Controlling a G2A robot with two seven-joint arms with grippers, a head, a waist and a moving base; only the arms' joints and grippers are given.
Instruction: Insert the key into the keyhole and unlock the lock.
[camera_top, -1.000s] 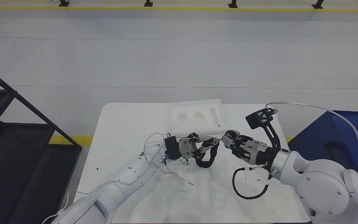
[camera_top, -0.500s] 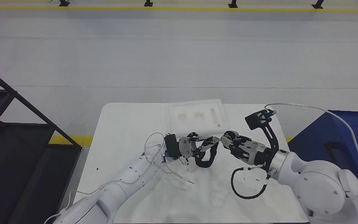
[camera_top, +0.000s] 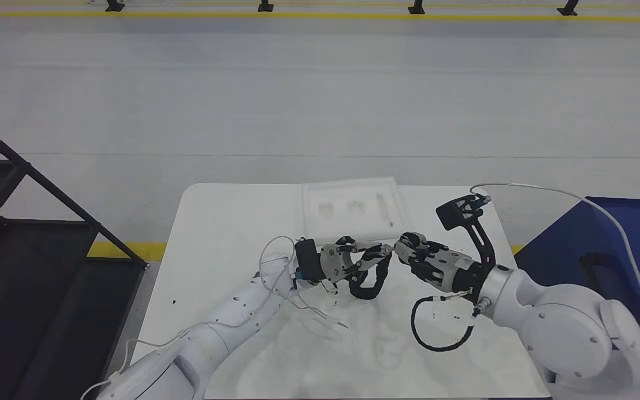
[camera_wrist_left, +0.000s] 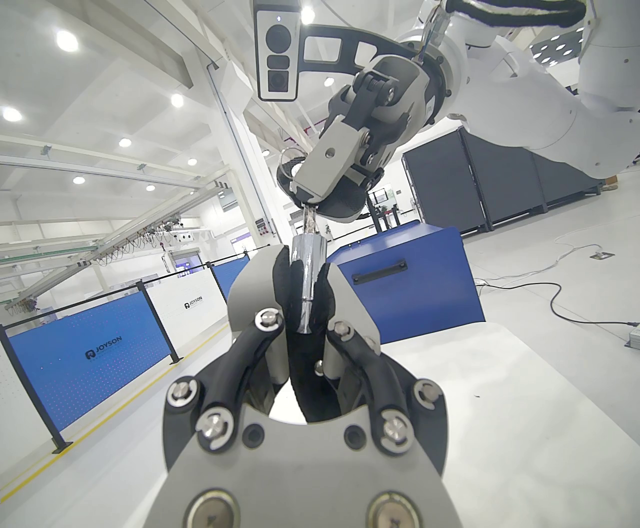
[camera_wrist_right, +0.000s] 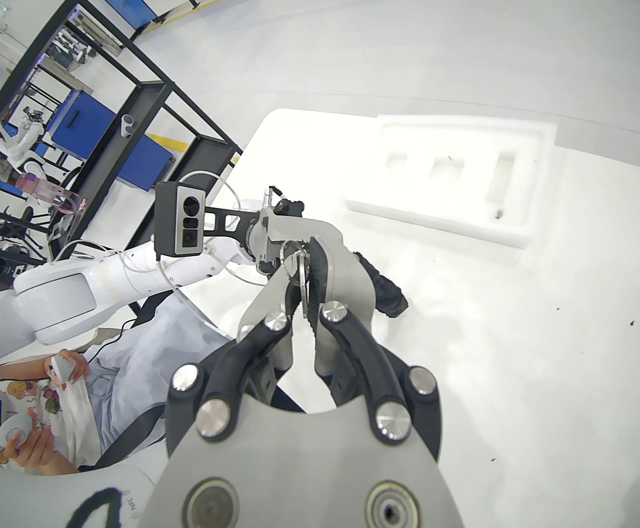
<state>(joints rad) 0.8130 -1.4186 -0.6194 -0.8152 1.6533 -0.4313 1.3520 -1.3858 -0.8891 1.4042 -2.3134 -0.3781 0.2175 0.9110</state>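
**Key at the lock, held above the counter**

Left arm comes in from the near-left corner of the white counter (camera_top: 225, 235). The left gripper (camera_top: 350, 263) sits over mid-counter, raised off the surface. Its fingers (camera_wrist_left: 252, 300) are clenched on the lock (camera_wrist_left: 307, 255), a chrome cylinder gripped between the black pads. The lock's black cable (camera_top: 364, 287) loops down below the gripper toward the counter.

Just right of that is the key (camera_wrist_left: 310, 220). Its blade is in line with the cylinder and its tip meets the free end of the cylinder. How far in it sits cannot be told.

The right gripper (camera_wrist_left: 320, 200) faces the left one tip to tip, very close. Its fingers (camera_wrist_right: 352, 280) are pinched on the head of the key, and a key ring (camera_wrist_right: 289, 254) hangs beside the pads.

Behind both grippers, at the far edge of the counter, lies a white foam tray (camera_top: 352, 188) with three shallow recesses, well apart from the lock and key.
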